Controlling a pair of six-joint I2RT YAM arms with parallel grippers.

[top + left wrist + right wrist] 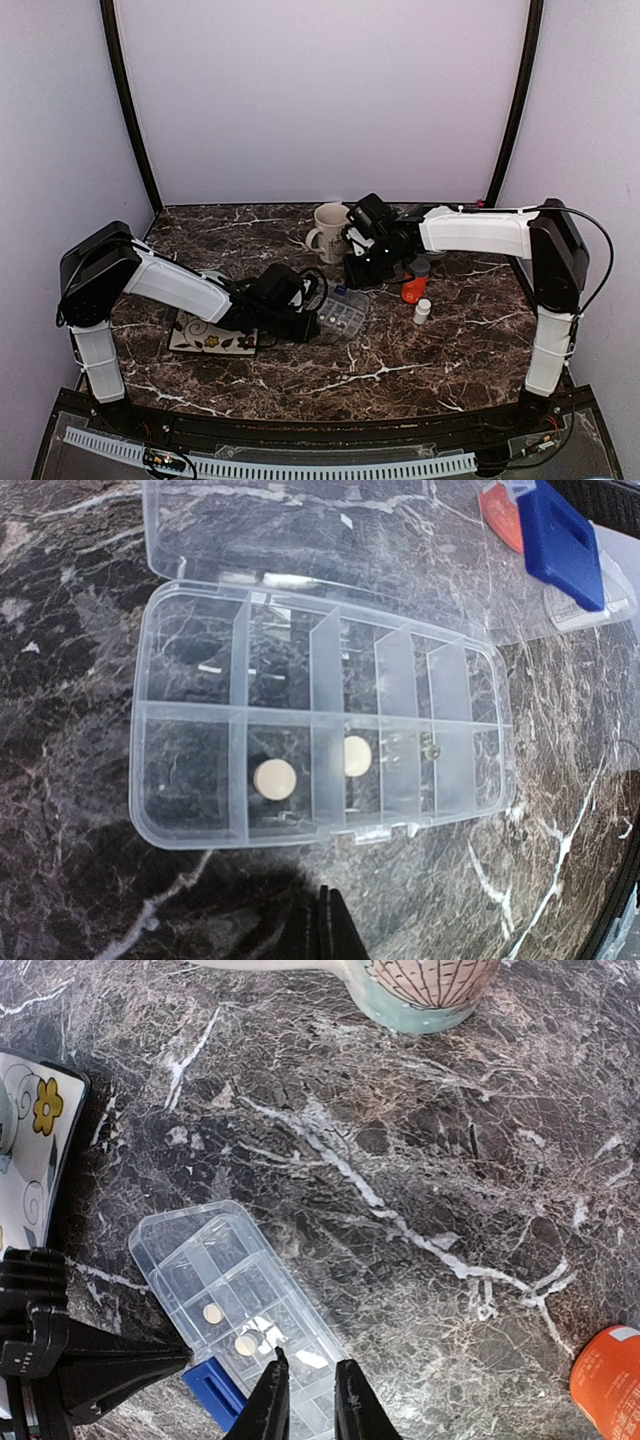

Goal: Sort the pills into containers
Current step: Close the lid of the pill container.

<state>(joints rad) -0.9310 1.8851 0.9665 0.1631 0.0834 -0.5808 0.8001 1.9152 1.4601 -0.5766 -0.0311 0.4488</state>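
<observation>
- the organiser box (185,770) lies flat near the middle of the bench (400,370), a little toward the near edge. its lid (300,530) stands raised, part way between open and shut.
- two round pale pills (274,778) sit in neighbouring compartments of the row nearer the left wrist camera, one in each. the other cells look empty, apart from a small speck further along that i cannot identify.
- the left tool (325,920) sits low, just off the box's long side. its fingers are pressed together with nothing seen between them. it is probably placed there to steady the light box or wait its turn.
- the right tool (312,1368) hangs above one end of the box. its fingers are parted by a narrow gap and are empty as far as shows; a gap that small would suit a pill.
- the mug (328,232) stands toward the far edge and the orange bottle (413,290) toward the right edge. both are apart from the box, which gives the arms room.
</observation>
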